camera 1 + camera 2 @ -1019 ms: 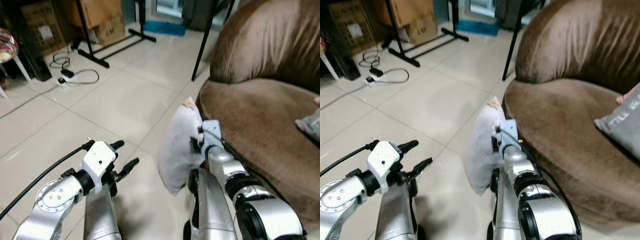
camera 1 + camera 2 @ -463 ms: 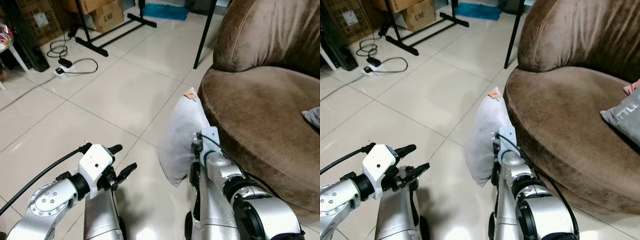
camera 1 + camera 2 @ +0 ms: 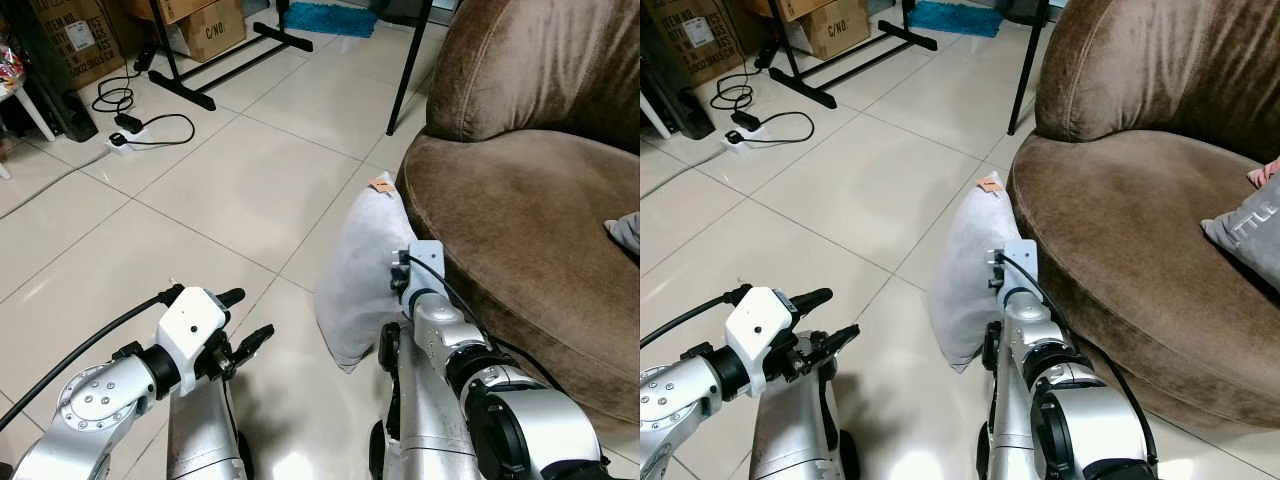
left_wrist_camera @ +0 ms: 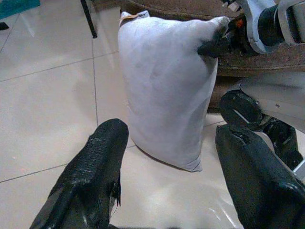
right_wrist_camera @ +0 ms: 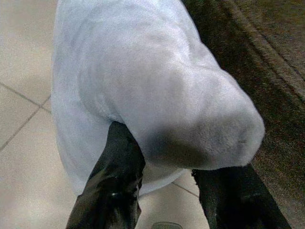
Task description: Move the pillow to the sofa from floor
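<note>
Now, starting at our left, cardboard boxes (image 3: 196, 22) and a black stand (image 3: 215, 75) sit at the far edge of the tiled floor (image 3: 210, 190), with a power strip and its black cable (image 3: 140, 128) lying nearby. Compared with a second ago the whole view has tipped a little further down and the boxes have slid toward the upper edge, so the camera has moved, not the things.

Our left tool (image 3: 245, 320) hovers low over the tiles with its two black fingers (image 4: 97, 167) spread apart and nothing between them; it sits much as it did half a second ago. Its wrist view looks straight at the pillow.

The white pillow (image 3: 365, 270) stands on end, its lower corner at or just above the floor and its far side against the front of the brown sofa (image 3: 520, 200). A small tan tag (image 3: 381, 184) marks its upper corner. It hangs a touch more upright than a second ago.

Our right tool (image 5: 167, 176) is still pinched on the pillow's near upper corner, one finger (image 5: 116, 167) on each side of the bunched fabric.

Farther right, a grey cushion (image 3: 1248, 225) rests on the sofa seat.
</note>
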`<state>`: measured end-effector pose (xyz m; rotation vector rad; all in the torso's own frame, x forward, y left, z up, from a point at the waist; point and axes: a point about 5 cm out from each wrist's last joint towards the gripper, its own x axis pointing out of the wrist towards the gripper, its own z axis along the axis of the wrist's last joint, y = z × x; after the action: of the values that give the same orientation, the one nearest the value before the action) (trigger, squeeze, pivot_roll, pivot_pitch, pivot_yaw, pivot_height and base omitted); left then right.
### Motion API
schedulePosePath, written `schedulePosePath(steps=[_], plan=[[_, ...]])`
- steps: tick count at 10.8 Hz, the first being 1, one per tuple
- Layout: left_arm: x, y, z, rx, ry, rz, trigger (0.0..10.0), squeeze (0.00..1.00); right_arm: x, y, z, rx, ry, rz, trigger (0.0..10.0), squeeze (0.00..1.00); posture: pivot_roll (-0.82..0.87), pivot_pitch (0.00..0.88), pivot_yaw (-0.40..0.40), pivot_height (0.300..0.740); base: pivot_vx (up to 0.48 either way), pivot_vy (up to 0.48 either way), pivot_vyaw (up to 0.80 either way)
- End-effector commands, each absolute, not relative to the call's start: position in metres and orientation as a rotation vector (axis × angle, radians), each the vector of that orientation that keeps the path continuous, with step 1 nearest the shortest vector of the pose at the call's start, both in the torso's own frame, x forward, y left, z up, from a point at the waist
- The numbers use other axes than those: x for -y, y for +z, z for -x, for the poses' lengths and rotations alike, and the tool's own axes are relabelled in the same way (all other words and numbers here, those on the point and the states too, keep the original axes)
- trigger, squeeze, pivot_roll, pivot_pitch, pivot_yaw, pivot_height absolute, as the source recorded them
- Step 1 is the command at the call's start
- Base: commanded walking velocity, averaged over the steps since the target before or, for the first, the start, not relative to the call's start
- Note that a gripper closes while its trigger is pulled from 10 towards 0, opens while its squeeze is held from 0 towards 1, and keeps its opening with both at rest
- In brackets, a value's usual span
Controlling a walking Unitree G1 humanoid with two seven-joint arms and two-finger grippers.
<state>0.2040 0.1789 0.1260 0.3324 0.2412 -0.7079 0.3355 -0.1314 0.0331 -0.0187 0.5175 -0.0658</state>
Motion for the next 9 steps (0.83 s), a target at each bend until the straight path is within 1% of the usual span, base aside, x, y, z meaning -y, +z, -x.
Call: schedulePosePath(steps=[1, 2, 3, 4, 6, 7, 8, 9], plan=[[-0.178, 0.129, -0.203, -0.236, -0.719, -0.337, 10.0, 0.00, 0.134, 0.042, -0.342, -0.469, -0.087, -0.008, 3.3, 0.00, -0.02, 0.115, -0.020, 0.440, 0.000, 0.000, 0.00], [-0.178, 0.129, -0.203, -0.236, -0.719, -0.337, 10.0, 0.00, 0.134, 0.043, -0.343, -0.462, -0.094, -0.020, 2.9, 0.00, -0.02, 0.114, -0.020, 0.440, 0.000, 0.000, 0.00], [-0.178, 0.129, -0.204, -0.236, -0.720, -0.339, 10.0, 0.00, 0.135, 0.044, -0.343, -0.455, -0.097, -0.035, 0.7, 0.00, -0.02, 0.112, -0.018, 0.440, 0.000, 0.000, 0.00], [-0.178, 0.129, -0.204, -0.236, -0.721, -0.339, 10.0, 0.00, 0.134, 0.044, -0.343, -0.450, -0.092, -0.040, 0.0, 0.00, -0.02, 0.111, -0.019, 0.440, 0.000, 0.000, 0.00], [-0.177, 0.127, -0.206, -0.236, -0.718, -0.337, 10.0, 0.00, 0.128, 0.046, -0.344, -0.428, -0.042, -0.078, 0.0, 0.00, -0.02, 0.090, -0.022, 0.440, 0.000, 0.000, 0.00], [-0.177, 0.126, -0.207, -0.233, -0.698, -0.334, 10.0, 0.00, 0.119, 0.047, -0.343, -0.403, 0.023, -0.116, 0.0, 0.00, -0.02, 0.063, -0.031, 0.440, 0.000, 0.000, 0.00], [-0.178, 0.126, -0.207, -0.228, -0.677, -0.329, 10.0, 0.00, 0.111, 0.047, -0.341, -0.376, 0.104, -0.133, 0.0, 0.00, -0.02, 0.049, -0.033, 0.440, 0.000, 0.000, 0.00], [-0.179, 0.126, -0.208, -0.218, -0.650, -0.324, 10.0, 0.00, 0.103, 0.047, -0.339, -0.349, 0.179, -0.137, 0.0, 0.00, -0.02, 0.015, -0.038, 0.440, 0.000, 0.000, 0.00]])
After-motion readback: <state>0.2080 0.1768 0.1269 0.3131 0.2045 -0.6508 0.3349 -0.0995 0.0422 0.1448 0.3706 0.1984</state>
